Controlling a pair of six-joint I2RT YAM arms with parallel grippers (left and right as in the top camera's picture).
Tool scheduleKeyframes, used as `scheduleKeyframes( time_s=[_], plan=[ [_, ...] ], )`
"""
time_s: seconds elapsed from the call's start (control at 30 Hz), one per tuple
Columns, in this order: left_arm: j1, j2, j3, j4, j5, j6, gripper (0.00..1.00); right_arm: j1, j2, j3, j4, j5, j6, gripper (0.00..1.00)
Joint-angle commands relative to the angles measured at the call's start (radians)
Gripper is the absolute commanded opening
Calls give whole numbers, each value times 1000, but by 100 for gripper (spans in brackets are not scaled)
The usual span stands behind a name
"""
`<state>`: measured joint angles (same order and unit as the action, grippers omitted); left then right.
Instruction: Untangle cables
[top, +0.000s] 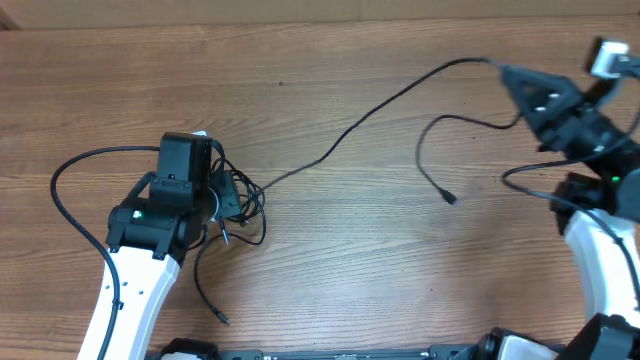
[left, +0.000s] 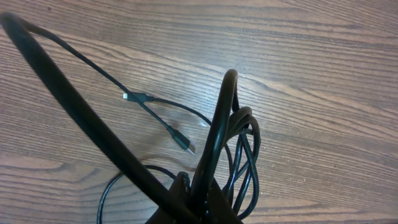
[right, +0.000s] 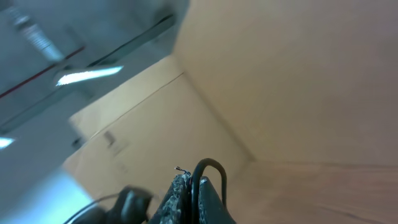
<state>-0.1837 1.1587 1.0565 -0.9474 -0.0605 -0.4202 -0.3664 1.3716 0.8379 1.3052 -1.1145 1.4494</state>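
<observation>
The left pincer (left: 189, 196) is pressed together on the cables (top: 238, 200), over the left part of the tabletop (top: 330, 280), about midway between the near and far edges. Its wrist view shows the fingers (left: 180, 190) closed on several thin black cords that rise from the grip in long narrow loops. A loop of the held cord, close to the camera, arcs past them on the left side.

From that bundle one loose tail (top: 222, 318) trails down toward the near edge and ends in a small plug lying flat on the wood. Just beyond the fingers, one silver-tipped plug lies on the table and another dangles above it, close to each other but apart from the loops.

Farther out, a single long cord (top: 350, 135) leaves the bundle and runs across the middle of the tabletop toward the far right corner. It lies in a shallow curve.

Right of centre, a second cord (top: 425, 150) bends in an open hook, and its plug (top: 450, 198) rests on the wood well apart from the bundle. Its other end climbs toward the right arm, though whether it sits in the same grip cannot be told.

The right pincer (top: 505, 72) is raised near the far right corner, pinched shut on the end of the long cord. Its own blurred wrist view shows a short loop of cord (right: 208, 168) sticking up between the closed fingers.
</observation>
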Motion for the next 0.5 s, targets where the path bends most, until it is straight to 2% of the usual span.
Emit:
scheduleKeyframes(
  time_s=[0.0, 0.23, 0.47],
  plan=[
    [-6, 0, 18, 2, -29, -11, 4, -98, -11, 20, -21, 13, 20, 4],
    [-6, 0, 18, 2, -29, -11, 4, -288, -11, 20, -102, 0, 20, 4],
    [-6, 0, 18, 1, -51, -11, 4, -396, -10, 20, -141, -22, 8, 4]
  ],
)
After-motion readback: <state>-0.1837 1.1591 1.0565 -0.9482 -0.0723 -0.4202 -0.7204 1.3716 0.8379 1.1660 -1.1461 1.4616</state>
